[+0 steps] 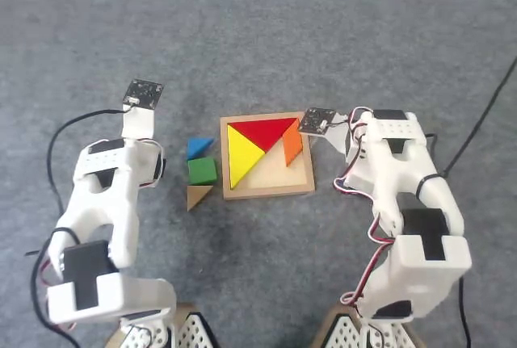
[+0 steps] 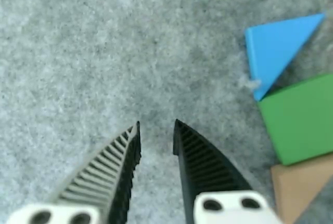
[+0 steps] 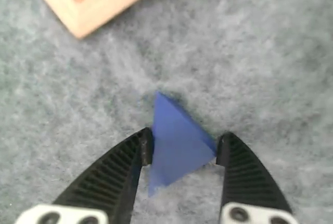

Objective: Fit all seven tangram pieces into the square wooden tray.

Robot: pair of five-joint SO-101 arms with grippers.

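One dark blue triangle [image 3: 174,146] clamped in the right gripper [image 3: 186,133], just beside the tray [image 3: 104,0], left gripper [image 2: 156,124] narrowly parted, empty, left of tray.

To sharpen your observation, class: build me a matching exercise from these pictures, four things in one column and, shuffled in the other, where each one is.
Things
1. yellow triangle
2. green square
3. dark blue triangle
4. left gripper

Places
A. between the right gripper's fingers
B. over bare carpet, holding nothing
C. inside the wooden tray
D. between the light blue piece and the tan piece

Pairs: 1-C, 2-D, 3-A, 4-B
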